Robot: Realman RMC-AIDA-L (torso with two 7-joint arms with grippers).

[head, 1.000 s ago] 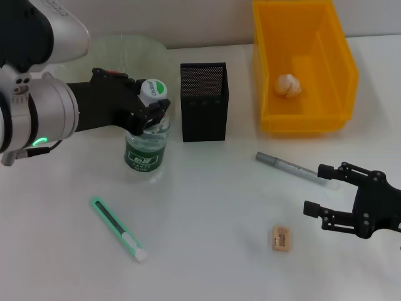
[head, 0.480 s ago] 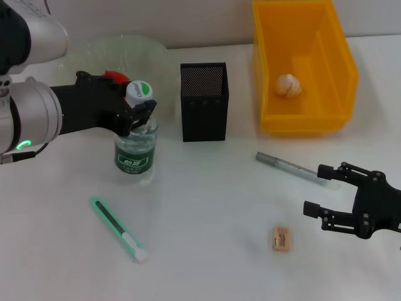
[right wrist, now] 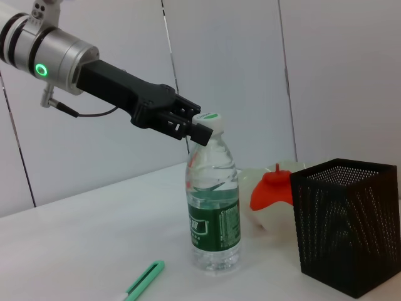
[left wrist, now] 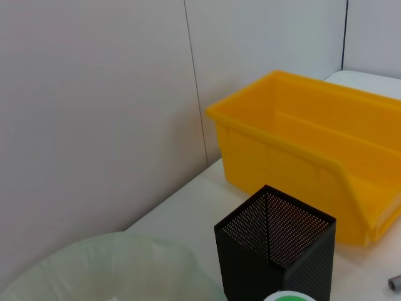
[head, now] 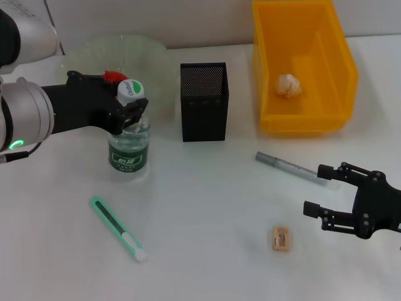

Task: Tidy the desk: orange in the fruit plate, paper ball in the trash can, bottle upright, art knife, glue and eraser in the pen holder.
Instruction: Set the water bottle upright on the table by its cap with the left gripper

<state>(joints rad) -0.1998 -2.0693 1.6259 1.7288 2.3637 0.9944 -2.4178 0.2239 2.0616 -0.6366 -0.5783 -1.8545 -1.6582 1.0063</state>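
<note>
Bottle up on its base, left gripper clamped at its neck.

Your left gripper (head: pixel 128 116) comes in from the left side of the desk and grips the bottle (head: pixel 128 145) just under its white cap (head: pixel 131 89); the right wrist view shows the bottle standing on the desk, long axis vertical, clear body with a dark green label. Right behind it the orange (head: pixel 113 76) sits in the fruit plate (head: pixel 150 56), so mind that rim when you let go. Below lies the green art knife (head: pixel 118 229), long axis slanting toward you, nearer your left arm. Moving right: the pen holder (head: pixel 203 101), then the trash can (head: pixel 303 69) with the paper ball (head: pixel 288 85) inside. The grey glue stick (head: pixel 294 168) and eraser (head: pixel 281 239) lie just beside your right gripper (head: pixel 324 191), fingers spread, grasping nothing.
</note>
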